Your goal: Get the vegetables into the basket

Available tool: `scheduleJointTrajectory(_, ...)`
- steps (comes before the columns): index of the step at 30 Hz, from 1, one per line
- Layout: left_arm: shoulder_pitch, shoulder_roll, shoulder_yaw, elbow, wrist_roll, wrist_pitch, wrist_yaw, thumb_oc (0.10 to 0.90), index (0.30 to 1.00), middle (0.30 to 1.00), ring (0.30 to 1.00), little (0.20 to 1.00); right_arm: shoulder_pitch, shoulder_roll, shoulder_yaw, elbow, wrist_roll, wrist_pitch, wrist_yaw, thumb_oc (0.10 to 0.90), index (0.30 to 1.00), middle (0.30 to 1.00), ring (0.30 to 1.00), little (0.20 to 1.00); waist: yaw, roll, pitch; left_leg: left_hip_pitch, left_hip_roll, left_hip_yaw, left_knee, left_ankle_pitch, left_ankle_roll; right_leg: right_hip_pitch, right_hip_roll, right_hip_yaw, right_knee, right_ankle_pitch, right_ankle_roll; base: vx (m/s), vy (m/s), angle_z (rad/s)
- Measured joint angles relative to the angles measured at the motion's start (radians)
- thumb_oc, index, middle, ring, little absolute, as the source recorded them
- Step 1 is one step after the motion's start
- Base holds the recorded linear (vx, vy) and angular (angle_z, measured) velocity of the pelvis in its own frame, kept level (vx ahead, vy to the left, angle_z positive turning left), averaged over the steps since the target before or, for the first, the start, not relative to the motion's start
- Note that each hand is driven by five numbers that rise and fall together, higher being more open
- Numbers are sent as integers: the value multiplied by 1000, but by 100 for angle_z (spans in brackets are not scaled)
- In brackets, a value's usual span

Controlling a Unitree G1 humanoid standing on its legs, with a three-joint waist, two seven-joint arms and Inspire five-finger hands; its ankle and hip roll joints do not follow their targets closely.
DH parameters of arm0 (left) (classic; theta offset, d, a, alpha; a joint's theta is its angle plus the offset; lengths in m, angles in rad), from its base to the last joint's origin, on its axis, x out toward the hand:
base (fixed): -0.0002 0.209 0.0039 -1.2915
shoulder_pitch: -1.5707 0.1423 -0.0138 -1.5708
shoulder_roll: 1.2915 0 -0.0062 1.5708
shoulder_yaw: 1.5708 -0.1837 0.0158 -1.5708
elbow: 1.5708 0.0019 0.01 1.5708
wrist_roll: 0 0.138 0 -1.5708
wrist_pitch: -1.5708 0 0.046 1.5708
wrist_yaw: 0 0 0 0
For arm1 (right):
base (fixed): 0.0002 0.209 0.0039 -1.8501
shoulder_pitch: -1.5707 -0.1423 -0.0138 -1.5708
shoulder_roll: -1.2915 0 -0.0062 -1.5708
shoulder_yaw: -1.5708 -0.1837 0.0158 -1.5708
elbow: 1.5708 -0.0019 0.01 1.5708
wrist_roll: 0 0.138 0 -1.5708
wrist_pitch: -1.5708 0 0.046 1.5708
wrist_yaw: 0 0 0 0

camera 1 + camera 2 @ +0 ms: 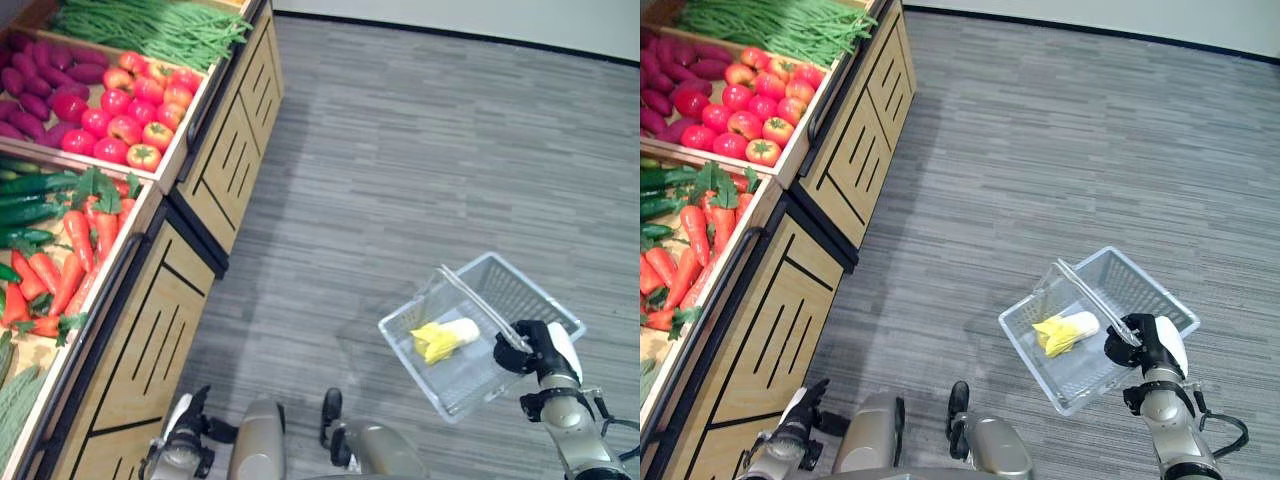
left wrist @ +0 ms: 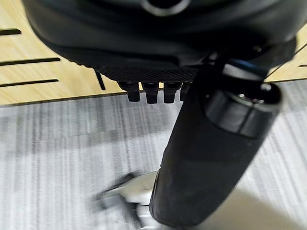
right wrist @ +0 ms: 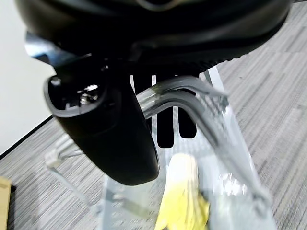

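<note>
Right now the right hand (image 1: 537,352) has its fingers curled round the handles (image 3: 192,103) of the clear plastic basket (image 1: 535,290), which hangs tilted over the grey floor (image 1: 420,150), well apart from the wooden produce stand (image 1: 160,330). One vegetable, a yellow-and-white napa cabbage (image 1: 445,338), already lies inside the basket, near the corner closest to the stand. The left hand (image 1: 800,415) hangs low beside the stand's front panel; the wrist view shows fingertips (image 2: 149,93) poking down from the palm and holding nothing, and the fingers are spread fully open. More vegetables sit on the stand: carrots (image 1: 75,255), cucumbers (image 1: 30,195), tomatoes (image 1: 135,110), green beans (image 1: 150,30) and purple sweet potatoes (image 1: 40,75). Judgement: next pick needs the left hand raised to the carrot bin, the nearest one, while the basket comes closer to the stand and is levelled so the cabbage does not slide out. Keep the grip on both handles firm; a tilted basket risks spilling.
</note>
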Motion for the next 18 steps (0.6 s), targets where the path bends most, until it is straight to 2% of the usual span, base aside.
scheduleJointTrajectory(1, 9, -18, 1, 17, 0, 10, 1, 900, 1000, 1000, 1000, 1000, -25, 10, 4, 29, 0, -2, -3, 400, 300, 300, 300, 300, 19, 40, 5, 2, 30, -18, -164, 41, 3, 29, 24, -30, 13, -67, 74, 543, 141, -136)
scheduleJointTrajectory(2, 28, -33, 5, 27, -1, 15, 7, 900, 1000, 1000, 1000, 1000, -36, 7, 10, 32, -1, -2, 1, 400, 300, 300, 300, 300, 52, 64, 4, 18, 54, -43, -257, 75, -6, 10, 36, -34, 68, -69, 50, 266, 59, -141)
scheduleJointTrajectory(3, 53, -35, 0, 39, 0, 22, 4, 900, 1000, 1000, 1000, 1000, -33, 2, 23, 13, -2, -3, 0, 400, 300, 300, 300, 300, 61, 62, 4, 18, 61, -46, -282, 123, -20, 44, 40, -25, 54, -42, -96, 397, 121, -97)
scheduleJointTrajectory(4, 58, -46, 0, 70, 1, 32, 0, 900, 1000, 1000, 1000, 1000, -29, -3, 26, 11, -2, -7, 0, 400, 300, 300, 300, 300, 34, 85, 2, 8, 65, -47, -269, 147, -15, 93, 65, -33, 27, -47, -79, 350, 166, -53)
scheduleJointTrajectory(5, 72, -43, 2, 83, 1, 30, -4, 900, 1000, 1000, 1000, 1000, 10, -5, 26, 9, -1, -7, 0, 400, 300, 300, 300, 300, 23, 66, -17, 14, 48, -51, -264, 168, 3, 116, 69, -22, 13, -66, -81, 350, 168, -15)
scheduleJointTrajectory(8, 77, -39, 4, 82, 1, 28, -3, 900, 1000, 1000, 1000, 1000, 53, -25, 25, 9, -3, -3, 2, 400, 300, 300, 300, 300, 10, 54, -38, 70, -5, -14, -241, 203, 57, 152, 61, 10, -3, -78, -59, 270, 162, -24)
scheduleJointTrajectory(9, 74, -39, 5, 84, 2, 25, -3, 900, 1000, 1000, 1000, 1000, 56, -26, 25, 11, -3, 1, 2, 400, 300, 300, 300, 300, 6, 50, -41, 85, -21, -9, -249, 208, 64, 155, 58, 16, -2, -83, -50, 282, 191, -22)
scheduleJointTrajectory(10, 57, -46, 4, 83, 2, 23, -3, 900, 1000, 1000, 1000, 1000, 61, -29, 25, 12, -3, 7, 2, 400, 300, 300, 300, 300, 2, 43, -49, 148, -77, 33, -311, 221, 108, 163, 49, 42, 14, -97, -27, 248, 182, -33)
scheduleJointTrajectory(11, 60, -49, -1, 80, 2, 19, -2, 900, 1000, 1000, 1000, 1000, 63, -29, 26, 10, -5, 7, 4, 400, 300, 300, 300, 300, 3, 58, -56, 183, -84, 40, -344, 282, 153, 166, 69, 53, 44, -117, 2, 225, 183, -33)
scheduleJointTrajectory(12, 59, -37, -9, 77, 3, 15, -3, 900, 1000, 1000, 1000, 1000, 65, -11, 26, 15, -11, 7, 4, 400, 300, 300, 300, 300, -3, 56, -57, 214, -82, 46, -368, 289, 176, 160, 75, 60, 95, -144, 41, 199, 185, -3)
scheduleJointTrajectory(13, 39, -34, -28, 57, 2, 16, 1, 900, 1000, 1000, 1000, 1000, 78, -10, 31, -2, -13, 0, 12, 400, 300, 300, 300, 300, -10, 47, -62, 243, -92, 24, -387, 278, 207, 124, 20, 71, 208, -218, 61, 152, 182, 8)
scheduleJointTrajectory(14, 39, -36, -33, 42, 2, 12, 3, 900, 1000, 1000, 1000, 1000, 78, -14, 32, -3, -13, -7, 13, 400, 300, 300, 300, 300, -10, 47, -69, 244, -100, 25, -385, 271, 212, 115, -17, 80, 218, -227, 67, 139, 190, 12)
scheduleJointTrajectory(15, 27, -35, -38, 24, 2, -4, 3, 900, 1000, 1000, 1000, 1000, 57, -17, 31, -2, -12, -10, 7, 400, 300, 300, 300, 300, -15, 39, -75, 240, -122, 22, -383, 265, 211, 102, -94, 104, 202, -215, 102, 131, 182, 10)
scheduleJointTrajectory(16, 11, -31, -40, 20, 2, -11, 3, 900, 1000, 1000, 1000, 1000, 50, -17, 31, -2, -12, -9, 3, 400, 300, 300, 300, 300, -19, 33, -78, 232, -130, 20, -377, 256, 202, 101, -126, 121, 184, -206, 121, 112, 147, 30)
scheduleJointTrajectory(17, -18, -25, -39, 20, 2, -13, 6, 900, 1000, 1000, 1000, 1000, 46, -16, 31, -1, -12, -9, 3, 400, 300, 300, 300, 300, -21, 23, -78, 224, -140, 6, -374, 250, 192, 102, -137, 144, 183, -217, 133, 104, 134, 26)
scheduleJointTrajectory(18, -47, -17, -39, 14, 0, -13, 10, 900, 1000, 1000, 1000, 1000, 25, -13, 41, 10, -12, -5, 3, 400, 300, 300, 300, 300, -2, 7, -76, 214, -142, 8, -366, 243, 184, 98, -139, 132, 178, -215, 132, 104, 124, 16)
